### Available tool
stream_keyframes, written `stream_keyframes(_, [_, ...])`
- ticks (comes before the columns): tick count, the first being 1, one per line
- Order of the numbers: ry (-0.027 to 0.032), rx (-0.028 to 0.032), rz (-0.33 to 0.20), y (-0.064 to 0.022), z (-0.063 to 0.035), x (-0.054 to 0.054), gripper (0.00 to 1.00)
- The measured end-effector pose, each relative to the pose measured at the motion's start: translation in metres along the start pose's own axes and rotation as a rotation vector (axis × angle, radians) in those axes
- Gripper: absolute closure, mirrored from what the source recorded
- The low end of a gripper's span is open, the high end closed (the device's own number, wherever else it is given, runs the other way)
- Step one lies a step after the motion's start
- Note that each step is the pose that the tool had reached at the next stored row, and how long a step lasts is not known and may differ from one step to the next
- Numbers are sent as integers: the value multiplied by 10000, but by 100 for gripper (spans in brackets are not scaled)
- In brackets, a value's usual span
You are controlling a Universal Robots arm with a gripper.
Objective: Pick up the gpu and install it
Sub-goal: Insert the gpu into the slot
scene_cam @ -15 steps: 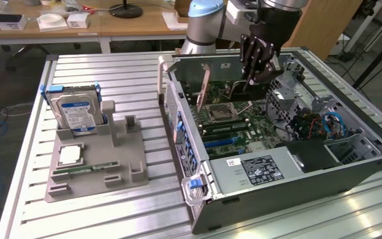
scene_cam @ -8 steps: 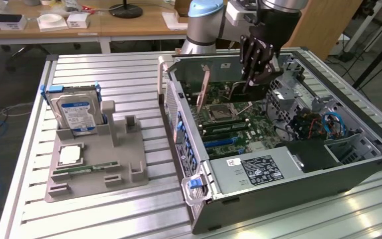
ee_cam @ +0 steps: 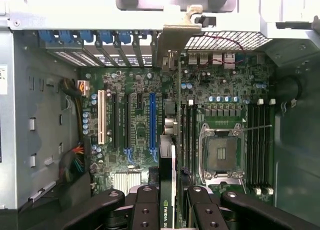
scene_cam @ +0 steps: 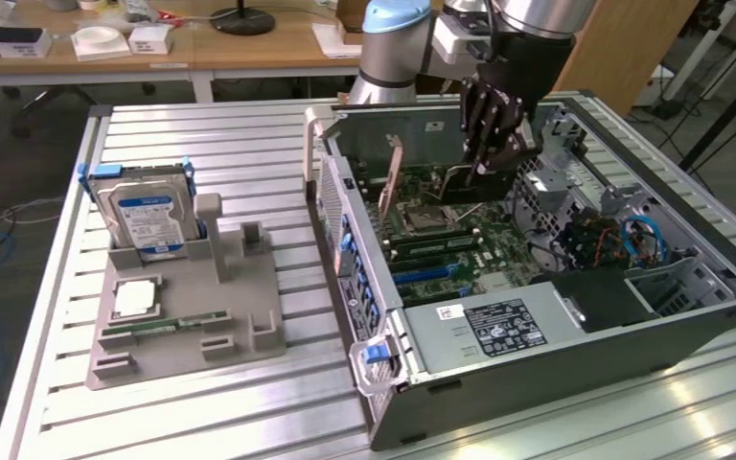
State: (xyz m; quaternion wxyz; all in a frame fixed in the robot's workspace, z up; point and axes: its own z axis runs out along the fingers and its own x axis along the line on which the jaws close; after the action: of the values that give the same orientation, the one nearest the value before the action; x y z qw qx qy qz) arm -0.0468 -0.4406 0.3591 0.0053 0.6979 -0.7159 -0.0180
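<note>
Closest to the lens are the 2 black fingers [ee_cam: 145,212] of the gripper [ee_cam: 171,212], clamped on the gpu [ee_cam: 168,170]. You see the card edge-on, green board with the NVIDIA logo poking out between the pads. So the card is in the grip, hanging inside the open PC case [scene_cam: 535,383] over the motherboard [ee_cam: 225,85], with its gold-colored bracket [ee_cam: 175,40] up against the rear wall where the blue retainer clips [ee_cam: 100,37] sit.

It looks lined up close to the long blue slot [ee_cam: 152,120], a touch toward the CPU socket [ee_cam: 220,155] side. That could just be the camera angle, and I can't tell if the edge connector is touching anything yet.

My take on doing this bit right: keep the card dead square to the board, get the connector centered over that 1 blue slot along its whole length, and let the bracket tongue slide into the rear opening instead of catching on the case lip. Push straight, no twisting.

From the exterior view, the hard drive [scene_cam: 150,216] sits in the gray holder [scene_cam: 189,350] well apart from the case.
</note>
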Motion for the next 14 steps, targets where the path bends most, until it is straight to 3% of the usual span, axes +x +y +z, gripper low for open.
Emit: stream_keyframes(14, [2, 7, -1, -7, 211, 4, 74])
